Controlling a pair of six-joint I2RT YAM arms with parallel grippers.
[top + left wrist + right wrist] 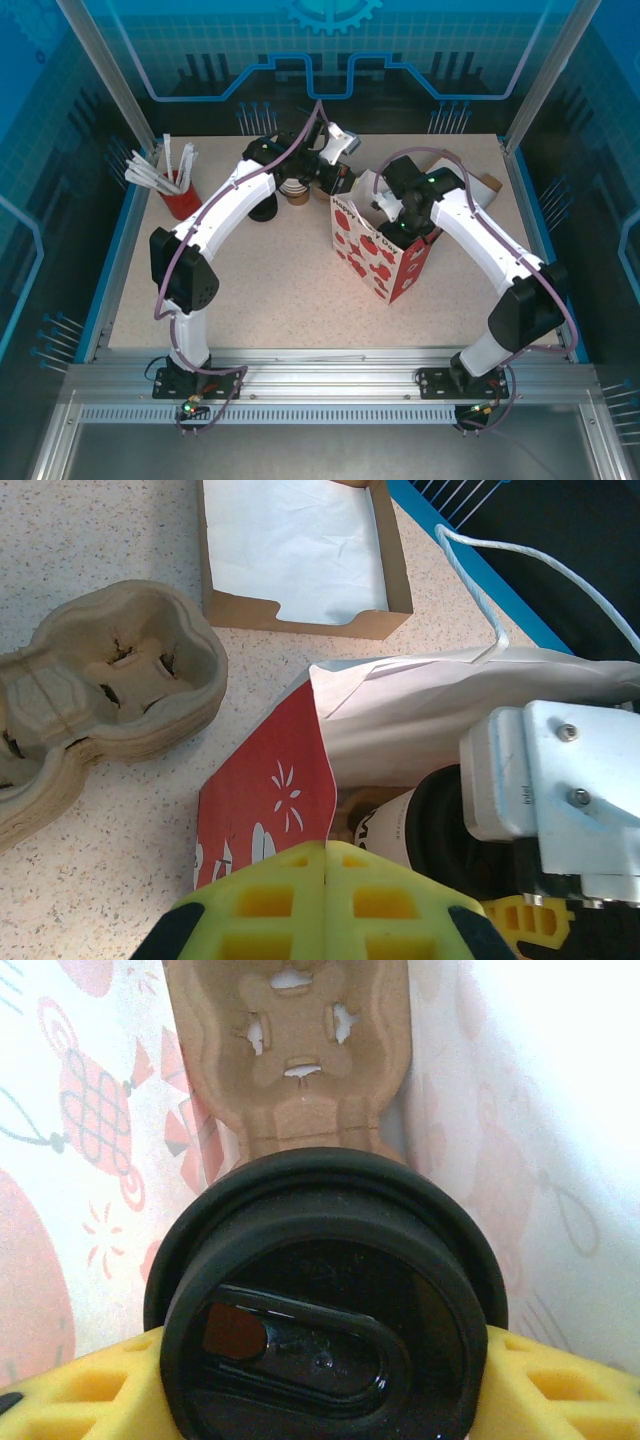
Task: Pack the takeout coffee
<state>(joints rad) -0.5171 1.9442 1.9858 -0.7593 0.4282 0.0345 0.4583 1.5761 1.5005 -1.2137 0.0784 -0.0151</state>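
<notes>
While in bag (375, 255), takeout coffee (320, 1300) upright.

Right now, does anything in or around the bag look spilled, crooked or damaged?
Nothing stands out. The lidded takeout coffee is held by the right tool inside the gift bag, above the cup carrier; no spill shows.

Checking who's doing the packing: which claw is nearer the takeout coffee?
Right. The right claw is closed on the takeout coffee, inside the gift bag. The left claw, shut, is outside the bag by its rim, apart from the coffee.
</notes>
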